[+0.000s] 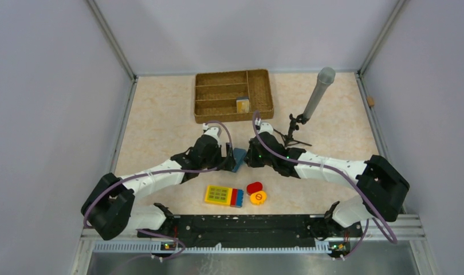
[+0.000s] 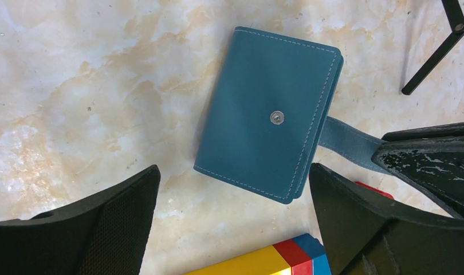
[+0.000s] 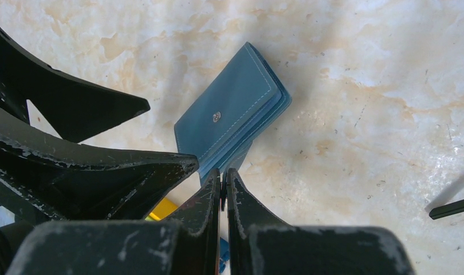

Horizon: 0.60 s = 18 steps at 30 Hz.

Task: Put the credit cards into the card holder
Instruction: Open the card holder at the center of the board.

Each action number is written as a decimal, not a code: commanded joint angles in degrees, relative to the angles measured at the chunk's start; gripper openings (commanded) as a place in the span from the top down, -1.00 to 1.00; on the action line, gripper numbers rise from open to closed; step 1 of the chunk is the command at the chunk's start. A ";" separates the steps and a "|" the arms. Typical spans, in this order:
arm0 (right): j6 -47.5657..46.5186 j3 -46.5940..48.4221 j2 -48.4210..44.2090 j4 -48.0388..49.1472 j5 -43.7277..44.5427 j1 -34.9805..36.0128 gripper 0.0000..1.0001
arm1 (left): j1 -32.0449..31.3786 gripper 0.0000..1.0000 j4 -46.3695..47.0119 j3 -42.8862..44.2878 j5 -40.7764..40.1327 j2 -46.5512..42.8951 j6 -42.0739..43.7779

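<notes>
Marbled table (image 1: 161, 123): card holder (image 2: 264, 109), wicker tray (image 1: 268, 94), keypad block (image 1: 221, 195), tripod (image 1: 294, 135).

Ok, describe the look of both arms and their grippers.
Both the left arm and the right arm have white shells between bulky black joint housings, each trailed by a looping purple cable. The left gripper has matte black wedge fingers with finely textured pads; the right gripper is black too, its paint scuffed with pale scratches.
</notes>
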 commanded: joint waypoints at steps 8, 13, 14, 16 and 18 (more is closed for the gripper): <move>0.23 0.02 -0.92 0.74 1.02 0.58 1.00 | -0.03 -0.97 2.77 0.86 1.71 -1.59 5.53; 0.17 0.41 -0.49 0.53 0.94 0.59 1.00 | -0.41 -0.97 6.72 0.43 7.71 -0.74 7.19; 0.12 0.41 -0.41 0.49 0.87 0.60 1.00 | -0.57 -0.97 6.44 0.72 7.56 -0.14 7.52; 0.11 0.49 -0.44 0.38 0.83 0.60 1.00 | -0.77 -0.97 5.31 1.30 6.38 0.97 8.16; 0.08 0.50 -0.49 0.28 0.83 0.59 1.00 | -0.95 -0.97 3.48 2.01 4.66 1.87 8.73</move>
